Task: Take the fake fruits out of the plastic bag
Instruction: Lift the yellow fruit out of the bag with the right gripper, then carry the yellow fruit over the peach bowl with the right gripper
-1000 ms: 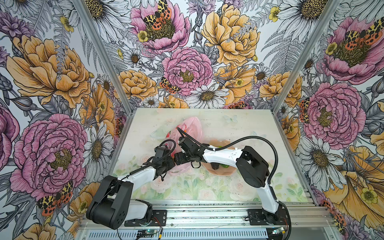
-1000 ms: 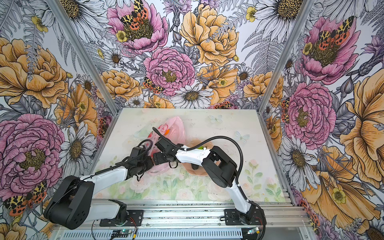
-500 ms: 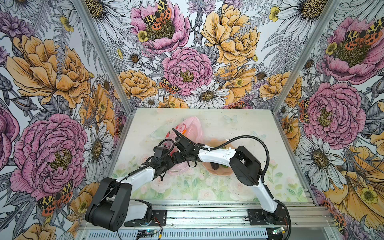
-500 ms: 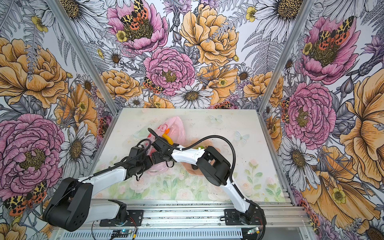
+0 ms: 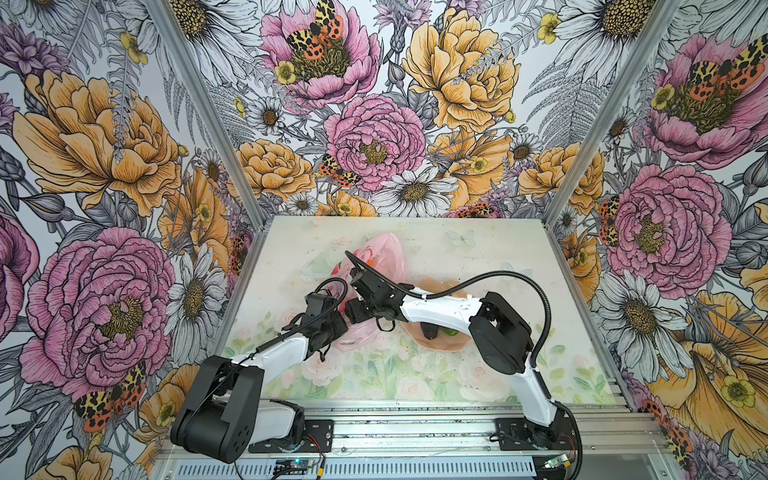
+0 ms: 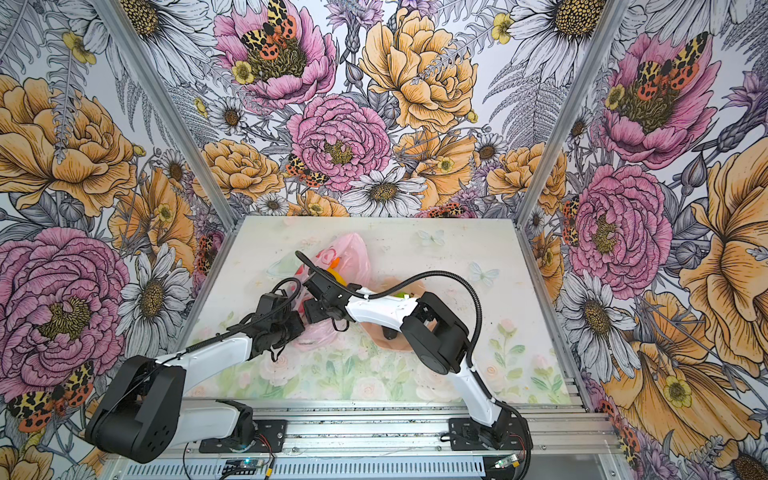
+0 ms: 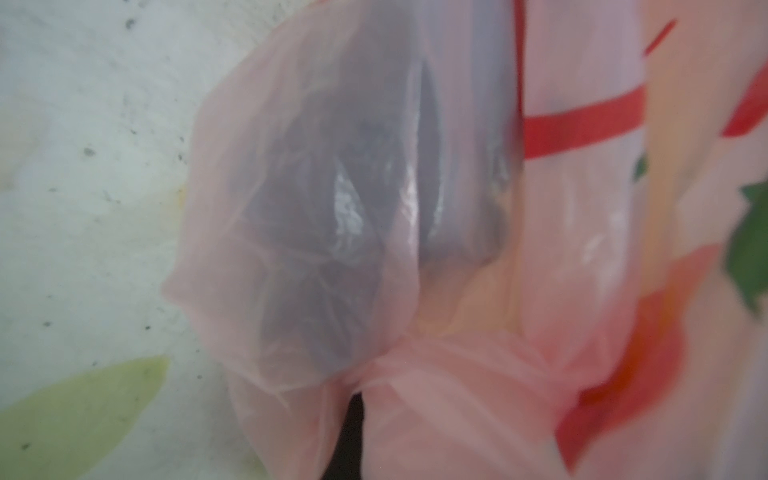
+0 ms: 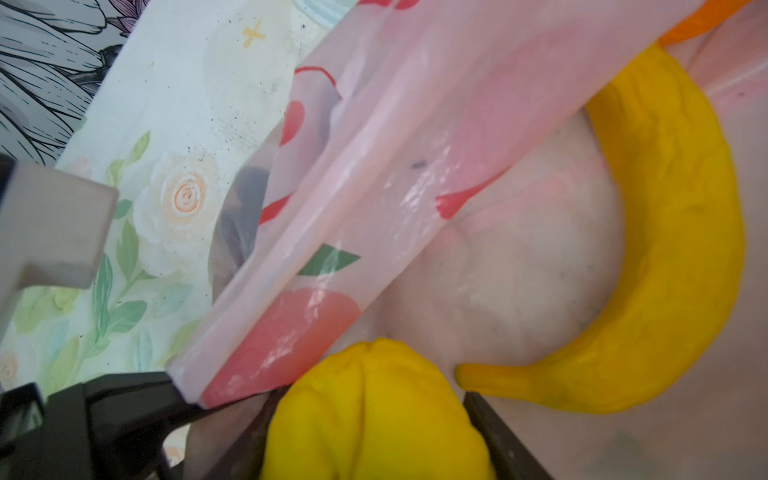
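A: Floral wallpaper (image 5: 374, 137) on every wall, and a pale flower-printed counter (image 5: 457, 374) below. What stands on it, by count?

B: Two arms, one plastic bag (image 5: 384, 253) and one peach bowl (image 5: 444, 347). In both top views the bag lies mid-frame, a little left of centre. The bowl sits just right of it and lower, partly under the right arm (image 5: 436, 309).

A: And the fake fruits (image 6: 337, 277)?

B: The right wrist view shows three in the bag's mouth. There is one banana (image 8: 673, 249), one lemon (image 8: 374, 424) and the edge of one orange piece (image 8: 702, 20). In a top view, two more show in the bowl below the arm: one dark piece (image 5: 428, 331) and one green piece (image 5: 449, 332).

A: How do the jaws stand?

B: The left jaws are pressed together on a gathered fold at the bag's lower end. The right jaws are inside the bag, with one finger against each side of the lemon.

A: Anything seen through the film?

B: The left wrist view has one dark blurred shape (image 7: 332, 228) behind it. I cannot tell what it is.

A: What differs from a second ago?

B: The right arm's wrist has risen slightly, and the right jaws have drawn in. The left arm (image 5: 282, 353), the bag and the bowl lie where they were.
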